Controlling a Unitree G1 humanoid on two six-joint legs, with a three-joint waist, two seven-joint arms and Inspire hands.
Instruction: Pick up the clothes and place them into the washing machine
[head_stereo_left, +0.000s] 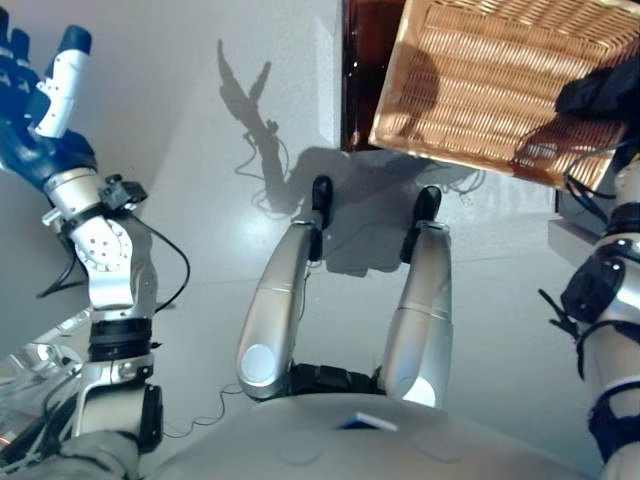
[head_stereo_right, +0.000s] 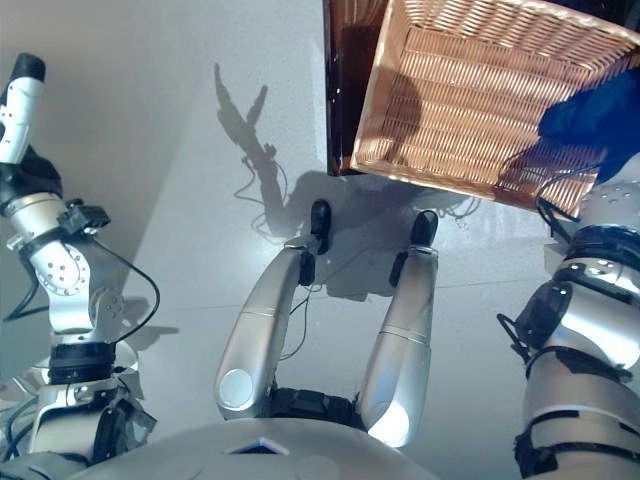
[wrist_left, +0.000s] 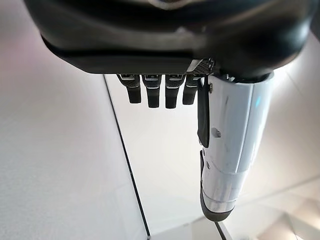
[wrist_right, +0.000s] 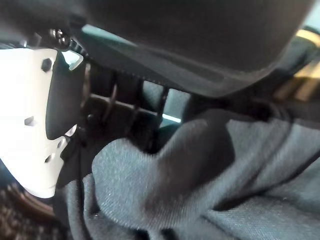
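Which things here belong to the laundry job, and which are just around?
Job:
- wicker basket
- dark cloth, bunched against the right hand, which is holding it above the basket
- left hand, raised with its fingers straight, holding nothing

Just around:
- dark wooden stand under the basket
- pale floor

No washing machine is in view.

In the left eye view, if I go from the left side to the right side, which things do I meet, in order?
left hand → dark brown furniture edge → wicker basket → right hand, above the basket's right side.
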